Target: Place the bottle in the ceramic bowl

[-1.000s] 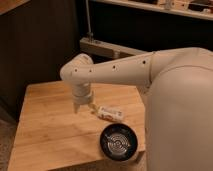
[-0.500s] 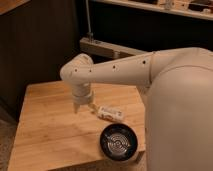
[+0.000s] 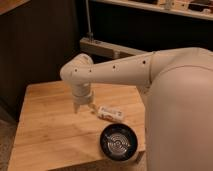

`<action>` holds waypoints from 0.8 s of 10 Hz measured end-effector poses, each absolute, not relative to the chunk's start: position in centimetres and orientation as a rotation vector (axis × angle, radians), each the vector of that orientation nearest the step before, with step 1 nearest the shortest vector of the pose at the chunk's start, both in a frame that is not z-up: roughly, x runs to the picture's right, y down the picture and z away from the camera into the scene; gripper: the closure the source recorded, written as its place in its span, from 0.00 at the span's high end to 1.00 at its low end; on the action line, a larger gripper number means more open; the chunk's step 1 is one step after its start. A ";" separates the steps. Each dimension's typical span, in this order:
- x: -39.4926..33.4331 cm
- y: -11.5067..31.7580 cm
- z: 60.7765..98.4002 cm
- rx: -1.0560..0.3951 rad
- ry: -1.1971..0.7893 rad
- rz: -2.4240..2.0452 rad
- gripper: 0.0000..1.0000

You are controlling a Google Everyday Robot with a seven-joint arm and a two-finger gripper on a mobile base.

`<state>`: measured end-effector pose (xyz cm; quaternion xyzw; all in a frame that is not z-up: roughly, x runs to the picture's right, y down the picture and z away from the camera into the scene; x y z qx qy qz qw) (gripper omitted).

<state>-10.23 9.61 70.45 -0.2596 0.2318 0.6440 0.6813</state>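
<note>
Near the middle of the frame, over the wooden table [image 3: 45, 135], we see the gripper [image 3: 84, 108] pointing straight down from the end of the white arm [image 3: 120, 72], which reaches in from the robot's bulky pale body [image 3: 182, 120] filling the right side. The two fingers stand apart, and we see nothing held between them; their tips point down toward the tabletop, though we cannot tell whether they touch it. Just to the right of the gripper, the bottle [image 3: 111, 113] lies on its side on the wood, its long axis running roughly left to right with a slight downward tilt toward the right, and it is not within the jaws. Below and a little right of the bottle, near the table's lower right corner, sits the ceramic bowl [image 3: 118, 142], black and glossy, with pale rings showing inside. The bottle and bowl are near each other but apart. Behind the table, in the upper part of the frame, a grey metal bar [image 3: 107, 48] crosses a dark background.
</note>
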 end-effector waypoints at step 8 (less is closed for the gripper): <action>-10.2 9.4 70.4 -0.577 0.514 1.446 0.65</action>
